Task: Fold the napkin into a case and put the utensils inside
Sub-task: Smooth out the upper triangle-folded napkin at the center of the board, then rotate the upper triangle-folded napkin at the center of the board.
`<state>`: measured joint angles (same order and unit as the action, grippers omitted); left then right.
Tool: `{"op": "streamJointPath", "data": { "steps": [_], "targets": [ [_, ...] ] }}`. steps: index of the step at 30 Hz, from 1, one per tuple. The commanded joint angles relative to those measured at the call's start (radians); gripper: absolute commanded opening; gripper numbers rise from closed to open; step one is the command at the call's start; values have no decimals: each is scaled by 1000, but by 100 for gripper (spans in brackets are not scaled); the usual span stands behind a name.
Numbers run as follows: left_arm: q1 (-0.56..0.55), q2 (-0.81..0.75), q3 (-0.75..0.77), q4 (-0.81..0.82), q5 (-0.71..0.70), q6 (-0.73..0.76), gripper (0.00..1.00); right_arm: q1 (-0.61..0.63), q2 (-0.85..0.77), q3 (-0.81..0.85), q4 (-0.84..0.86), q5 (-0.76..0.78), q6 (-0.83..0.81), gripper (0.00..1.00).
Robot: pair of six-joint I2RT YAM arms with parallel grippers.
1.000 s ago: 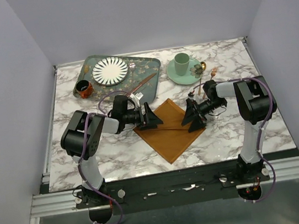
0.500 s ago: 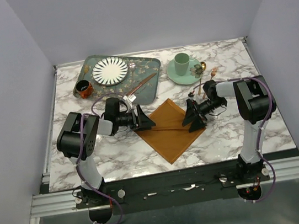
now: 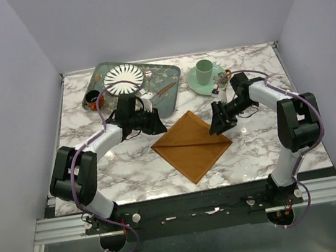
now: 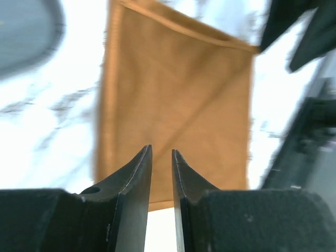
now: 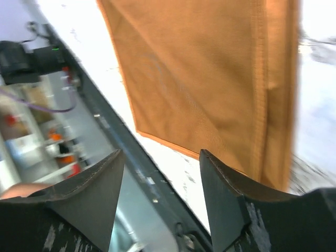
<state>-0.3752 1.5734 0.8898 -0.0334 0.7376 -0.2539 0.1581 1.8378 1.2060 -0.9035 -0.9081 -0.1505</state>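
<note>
Midway across the surface (image 3: 129, 163), the rust-orange napkin (image 3: 191, 148) lies flat, folded across; left gripper (image 4: 161, 149) barely parted, right gripper (image 5: 160, 152) spread.

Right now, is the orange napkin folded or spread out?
Folded: the napkin lies flat as a layered square on the table, one diagonal folded edge across it.

Both arms stretch forward and inward; left hand (image 4: 161, 151) nearly closed, right hand (image 5: 160, 153) spread wide, both empty

Striped plate (image 3: 124, 79) on green tray (image 3: 164, 75); mint cup (image 3: 204, 69) on saucer (image 3: 198, 84).
</note>
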Motion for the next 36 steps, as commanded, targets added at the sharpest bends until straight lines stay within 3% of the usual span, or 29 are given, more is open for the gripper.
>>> {"op": "streamJointPath", "data": {
  "steps": [1, 9, 22, 26, 32, 36],
  "targets": [
    [-10, 40, 67, -281, -279, 323, 31, 3, -49, 7, -23, 222, -37, 66],
    [-76, 86, 60, -322, -371, 407, 33, 3, -6, 38, -28, 365, -24, 66],
    [-151, 89, 51, -447, -337, 507, 31, 3, 106, 125, -41, 391, -60, 67],
    [-197, 59, 49, -522, -318, 614, 30, 3, 129, 141, -58, 364, -75, 67],
    [-199, 16, 98, -641, -198, 708, 38, 1, 141, 176, -83, 325, -104, 67],
    [-177, 2, 121, -642, -168, 710, 50, 4, 161, 222, -98, 292, -118, 67]
  ]
}}
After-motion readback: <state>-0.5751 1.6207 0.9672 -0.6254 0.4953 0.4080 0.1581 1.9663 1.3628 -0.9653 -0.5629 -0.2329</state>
